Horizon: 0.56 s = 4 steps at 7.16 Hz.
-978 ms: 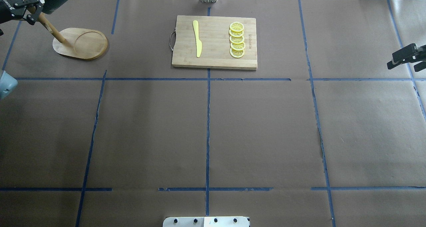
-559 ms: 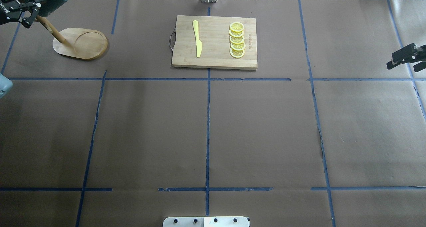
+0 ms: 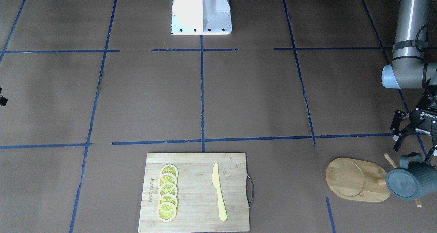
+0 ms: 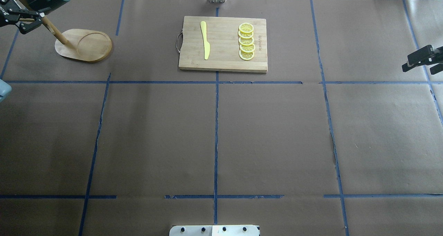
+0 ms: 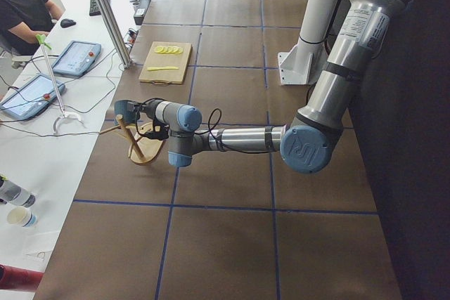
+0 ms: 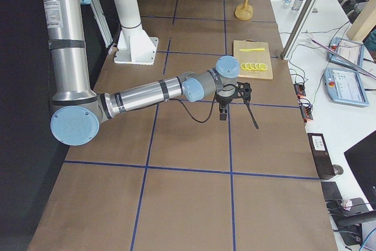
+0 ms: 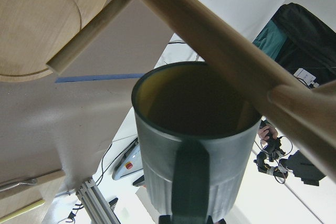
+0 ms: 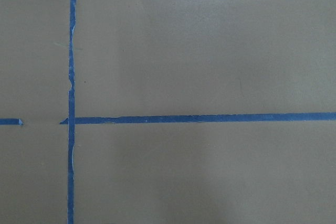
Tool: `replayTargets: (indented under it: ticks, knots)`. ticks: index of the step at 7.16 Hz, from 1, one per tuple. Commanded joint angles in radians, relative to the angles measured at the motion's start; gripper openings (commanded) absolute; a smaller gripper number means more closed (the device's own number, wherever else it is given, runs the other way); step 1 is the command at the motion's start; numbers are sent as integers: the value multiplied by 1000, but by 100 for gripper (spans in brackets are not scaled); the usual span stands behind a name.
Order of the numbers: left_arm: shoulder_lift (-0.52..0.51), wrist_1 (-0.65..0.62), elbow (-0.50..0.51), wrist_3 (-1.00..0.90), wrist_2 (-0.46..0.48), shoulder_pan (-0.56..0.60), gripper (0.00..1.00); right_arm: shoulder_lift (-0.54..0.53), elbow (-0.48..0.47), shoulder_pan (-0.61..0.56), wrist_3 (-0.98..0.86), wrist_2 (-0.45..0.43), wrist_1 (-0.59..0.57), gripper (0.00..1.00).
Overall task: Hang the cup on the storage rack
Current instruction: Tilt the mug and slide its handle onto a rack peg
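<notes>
Apparently the hanging is done: the left claw [image 3: 413,146] is spread wide and empty, and just beyond its fingertips the cup [image 3: 408,184] is carried by a peg of the storage rack [image 3: 351,180]. Only withdrawal seems left. Well apart, the right claw [image 4: 420,61] is held open, empty.

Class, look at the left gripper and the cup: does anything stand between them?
Nothing visible does. In the front-facing view the left gripper is open close to the handle of the cup, with only a bare gap between them. In the wrist view the post of the storage rack crosses the cup's rim, beside the handle and not over it.
</notes>
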<state>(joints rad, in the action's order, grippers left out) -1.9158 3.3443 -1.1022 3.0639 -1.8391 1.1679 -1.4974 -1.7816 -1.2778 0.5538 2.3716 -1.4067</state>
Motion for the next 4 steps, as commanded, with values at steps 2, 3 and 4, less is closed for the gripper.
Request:
replayTargets:
  ticks: [2, 3, 4]
  knots:
    - [30, 11, -59, -323, -100, 10, 100, -1, 1, 0, 0, 0, 0, 100]
    - [59, 9, -102, -447, -101, 10, 100, -1, 1, 0, 0, 5, 0, 100]
    - [93, 9, -129, -641, -101, 10, 100, 0, -1, 0, 0, 6, 0, 100]
